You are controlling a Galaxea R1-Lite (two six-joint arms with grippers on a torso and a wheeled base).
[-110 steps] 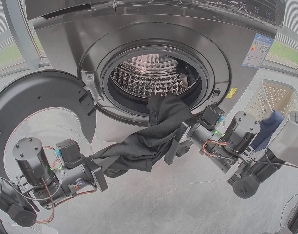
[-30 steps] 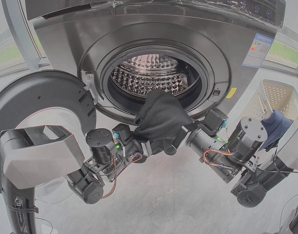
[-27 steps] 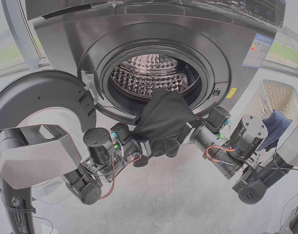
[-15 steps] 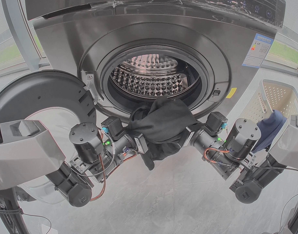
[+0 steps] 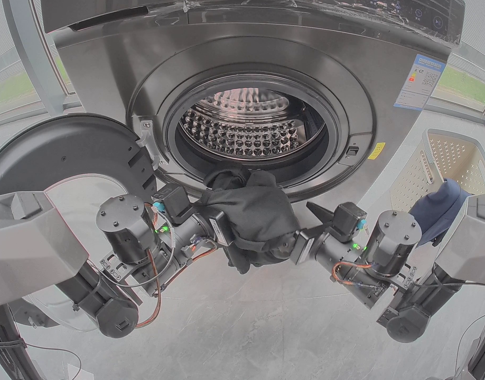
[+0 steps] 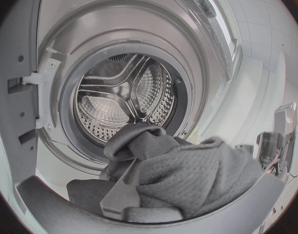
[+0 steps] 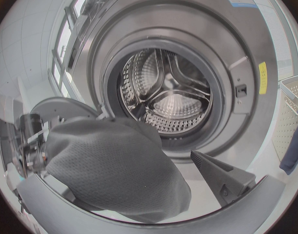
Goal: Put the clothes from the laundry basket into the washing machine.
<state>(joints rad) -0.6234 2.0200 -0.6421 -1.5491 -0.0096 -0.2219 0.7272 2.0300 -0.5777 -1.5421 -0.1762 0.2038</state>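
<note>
Jaws of the left gripper (image 5: 229, 225) are clamped on a bunched black garment (image 5: 253, 209), with cloth spilling to both sides of the one finger (image 6: 123, 189) that shows. Jaws of the right gripper (image 5: 298, 228) stand spread wide: one finger (image 7: 220, 176) sticks out bare, clear of the cloth, while the garment drapes over the other side. The garment hangs as a bundle between the two grippers, just below and in front of the round opening (image 5: 174, 127) of the washing machine (image 5: 358, 80), outside the drum (image 5: 242, 127). Its top fold reaches the opening's lower rim; whether it touches cannot be told. Left of the opening, the door (image 5: 68, 149) is swung wide. Right of the opening stands the laundry basket (image 5: 448, 154), a blue garment (image 5: 438, 207) hanging over its edge.
</note>
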